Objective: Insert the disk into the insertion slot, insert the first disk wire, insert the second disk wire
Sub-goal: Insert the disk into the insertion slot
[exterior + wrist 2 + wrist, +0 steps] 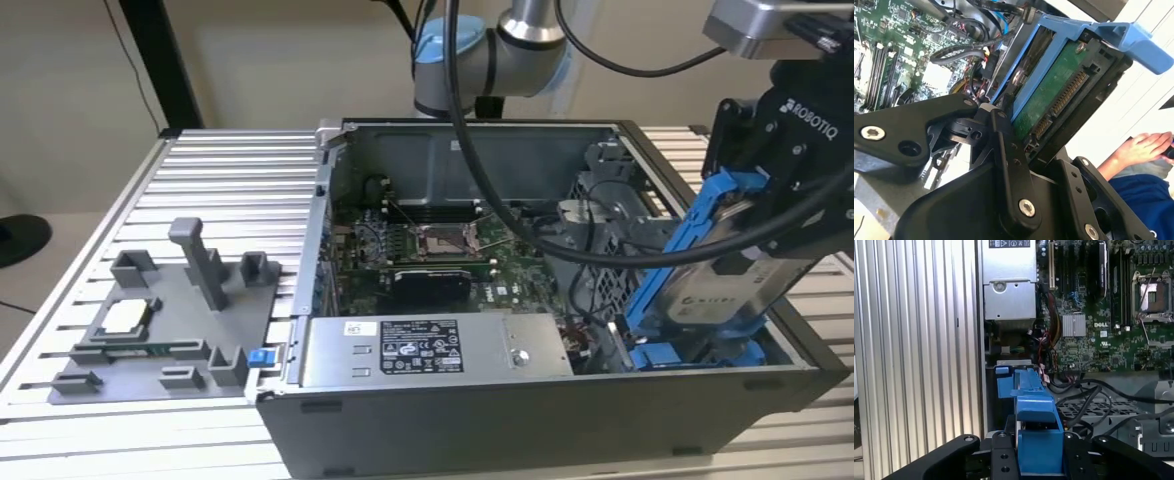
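Disk insertion in progress; no step complete.
My gripper has its jaws clamped on the disk, which stands tilted over the insertion slot at the computer case's corner, not seated. Its connector is bare, so I judge both wires outstanding.

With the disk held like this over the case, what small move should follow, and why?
Probably ease the disk down along its own tilt into the insertion slot. The gripper is shut on the disk, which leans rather than standing straight. In the exterior view its lower end is at the slot's blue rails and most of it is above the case, so it is not yet seated.
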`<state>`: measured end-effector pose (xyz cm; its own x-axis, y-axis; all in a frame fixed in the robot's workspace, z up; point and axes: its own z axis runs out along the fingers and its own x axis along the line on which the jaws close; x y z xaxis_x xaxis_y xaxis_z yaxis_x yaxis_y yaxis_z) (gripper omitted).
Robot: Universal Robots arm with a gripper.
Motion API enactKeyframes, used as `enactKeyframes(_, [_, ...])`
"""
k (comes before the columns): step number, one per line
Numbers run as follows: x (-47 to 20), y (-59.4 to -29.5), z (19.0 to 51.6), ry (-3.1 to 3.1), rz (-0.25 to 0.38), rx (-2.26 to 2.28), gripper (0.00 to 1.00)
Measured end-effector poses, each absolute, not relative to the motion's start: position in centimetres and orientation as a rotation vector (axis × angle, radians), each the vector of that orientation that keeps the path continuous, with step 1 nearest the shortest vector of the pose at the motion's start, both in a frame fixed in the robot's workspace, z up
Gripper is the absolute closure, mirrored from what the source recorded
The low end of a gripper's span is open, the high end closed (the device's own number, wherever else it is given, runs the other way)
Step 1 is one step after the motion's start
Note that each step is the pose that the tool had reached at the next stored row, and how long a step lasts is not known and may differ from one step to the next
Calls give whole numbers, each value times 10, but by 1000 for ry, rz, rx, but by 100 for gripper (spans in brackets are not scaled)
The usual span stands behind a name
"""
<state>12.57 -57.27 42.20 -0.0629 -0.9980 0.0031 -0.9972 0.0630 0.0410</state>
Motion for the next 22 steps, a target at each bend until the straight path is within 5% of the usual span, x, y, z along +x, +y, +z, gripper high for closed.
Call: enactKeyframes(22, [125, -569, 408, -2242, -37, 2162, 100])
